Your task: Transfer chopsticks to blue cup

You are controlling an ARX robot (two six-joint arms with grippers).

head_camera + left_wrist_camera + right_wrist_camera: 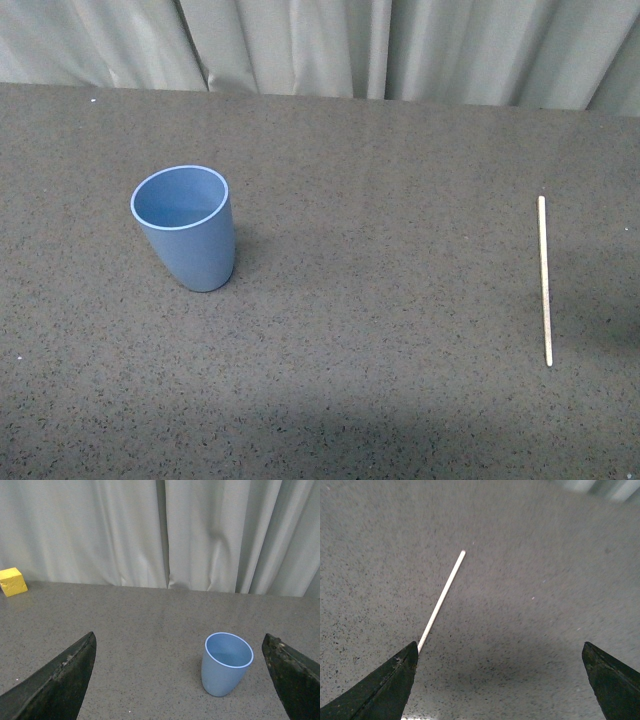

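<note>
The blue cup (187,226) stands upright and empty on the left of the table; it also shows in the left wrist view (226,663). The chopstick (544,279), a thin pale stick, lies flat at the right. Neither arm shows in the front view. My left gripper (181,680) is open and empty, with the cup ahead between its fingers, nearer one finger (295,677). My right gripper (500,680) is open and empty above the table; the chopstick (442,599) lies ahead, its near end passing behind one finger (385,687).
A yellow block (12,581) sits at the table's far edge by the grey curtain (160,532) in the left wrist view. The grey speckled table (380,300) spreads between cup and chopstick.
</note>
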